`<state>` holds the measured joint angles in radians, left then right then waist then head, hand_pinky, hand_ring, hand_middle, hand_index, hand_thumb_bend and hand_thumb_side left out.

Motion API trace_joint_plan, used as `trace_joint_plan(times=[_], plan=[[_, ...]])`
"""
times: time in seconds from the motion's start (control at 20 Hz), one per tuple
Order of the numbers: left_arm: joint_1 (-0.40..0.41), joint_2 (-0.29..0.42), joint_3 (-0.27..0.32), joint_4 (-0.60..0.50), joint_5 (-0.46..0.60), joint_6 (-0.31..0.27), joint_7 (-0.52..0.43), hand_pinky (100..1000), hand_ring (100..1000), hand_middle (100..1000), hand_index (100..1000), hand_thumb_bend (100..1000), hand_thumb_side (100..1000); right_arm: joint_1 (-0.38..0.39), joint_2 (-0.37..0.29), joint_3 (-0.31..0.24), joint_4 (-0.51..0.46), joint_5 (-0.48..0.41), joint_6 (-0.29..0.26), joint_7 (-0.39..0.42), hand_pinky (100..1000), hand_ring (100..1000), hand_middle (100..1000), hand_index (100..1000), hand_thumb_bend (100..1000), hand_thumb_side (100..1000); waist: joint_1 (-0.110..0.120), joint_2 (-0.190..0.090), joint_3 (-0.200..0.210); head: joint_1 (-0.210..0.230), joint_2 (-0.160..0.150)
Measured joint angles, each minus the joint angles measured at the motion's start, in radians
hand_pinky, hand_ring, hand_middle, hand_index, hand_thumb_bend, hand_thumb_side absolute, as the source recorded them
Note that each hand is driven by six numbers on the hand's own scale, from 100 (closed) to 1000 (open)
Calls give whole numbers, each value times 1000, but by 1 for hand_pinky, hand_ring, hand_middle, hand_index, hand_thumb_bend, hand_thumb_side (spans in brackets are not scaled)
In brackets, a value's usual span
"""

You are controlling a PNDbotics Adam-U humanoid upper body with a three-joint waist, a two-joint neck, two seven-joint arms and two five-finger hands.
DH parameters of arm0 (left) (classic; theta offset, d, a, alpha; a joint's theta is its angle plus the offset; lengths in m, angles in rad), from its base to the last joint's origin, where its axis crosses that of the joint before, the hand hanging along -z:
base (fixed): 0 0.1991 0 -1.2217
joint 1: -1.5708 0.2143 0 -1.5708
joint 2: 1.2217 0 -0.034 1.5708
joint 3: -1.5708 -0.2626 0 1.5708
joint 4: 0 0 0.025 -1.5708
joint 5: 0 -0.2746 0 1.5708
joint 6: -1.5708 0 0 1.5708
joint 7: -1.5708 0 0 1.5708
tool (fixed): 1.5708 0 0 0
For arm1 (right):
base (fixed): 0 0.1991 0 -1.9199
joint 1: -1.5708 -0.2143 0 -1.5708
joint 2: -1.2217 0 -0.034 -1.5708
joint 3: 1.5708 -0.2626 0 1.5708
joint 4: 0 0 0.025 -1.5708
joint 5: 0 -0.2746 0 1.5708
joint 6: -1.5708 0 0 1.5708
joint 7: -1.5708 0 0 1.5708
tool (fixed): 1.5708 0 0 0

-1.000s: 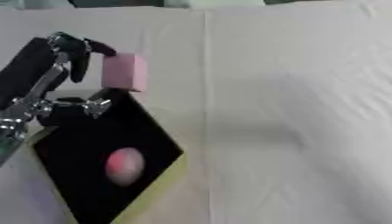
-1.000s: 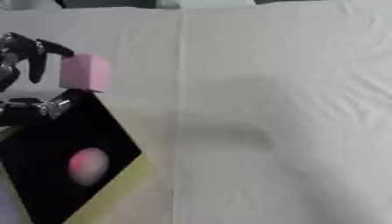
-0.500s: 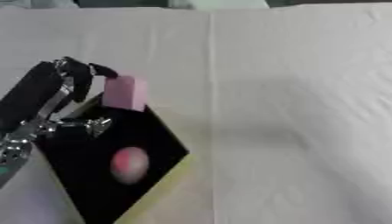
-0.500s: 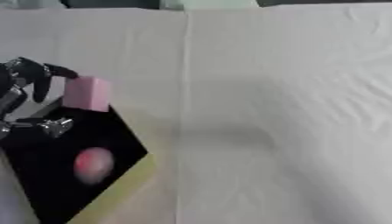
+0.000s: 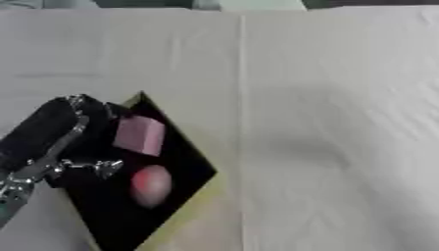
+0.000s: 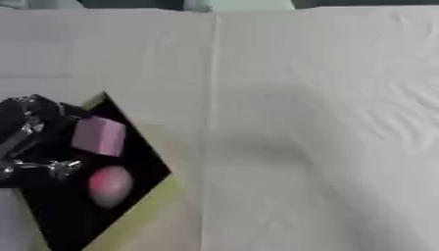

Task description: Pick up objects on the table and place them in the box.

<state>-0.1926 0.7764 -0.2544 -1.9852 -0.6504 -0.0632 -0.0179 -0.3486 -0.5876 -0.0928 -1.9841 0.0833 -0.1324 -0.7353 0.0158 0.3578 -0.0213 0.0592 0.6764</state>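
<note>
Where the left hand (image 5: 64,142) comes in low from the side, its fingers reach over the black-lined box (image 5: 193,196), and whether they pinch the pink block (image 5: 139,135) at their tips or have let it go I cannot tell. That block sits just beyond the fingertips, over the box's dark interior, tilted. Below it and nearer the thumb lies a reddish rounded object (image 5: 151,184) on the box floor. By its look the block is probably light and soft, foam-like; opposite flat faces would give the best hold. Farther out spreads the white cloth table (image 5: 343,98). No right hand shows.
</note>
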Motion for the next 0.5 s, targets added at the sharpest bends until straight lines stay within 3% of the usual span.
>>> trace_joint_plan(times=[0.2, 0.4, 0.5], plan=[[14, 4, 6, -1, -1, -9, -32, 566, 423, 339, 504, 462, 151, 5, 1, 0, 0, 1, 0, -2, 770, 741, 649, 767, 515, 980, 0, -1, 5, 0, 0], [18, 4, 10, -4, -18, -10, -65, 722, 649, 644, 798, 572, 220, 5, 2, 0, 0, 1, 1, -3, 770, 741, 649, 767, 516, 980, -1, -1, 8, 0, 0], [19, 4, 14, -6, -30, -6, -78, 751, 732, 747, 873, 623, 270, 5, 2, 0, 0, 1, 1, -3, 770, 741, 649, 767, 516, 981, -3, -1, 8, 0, 0]])
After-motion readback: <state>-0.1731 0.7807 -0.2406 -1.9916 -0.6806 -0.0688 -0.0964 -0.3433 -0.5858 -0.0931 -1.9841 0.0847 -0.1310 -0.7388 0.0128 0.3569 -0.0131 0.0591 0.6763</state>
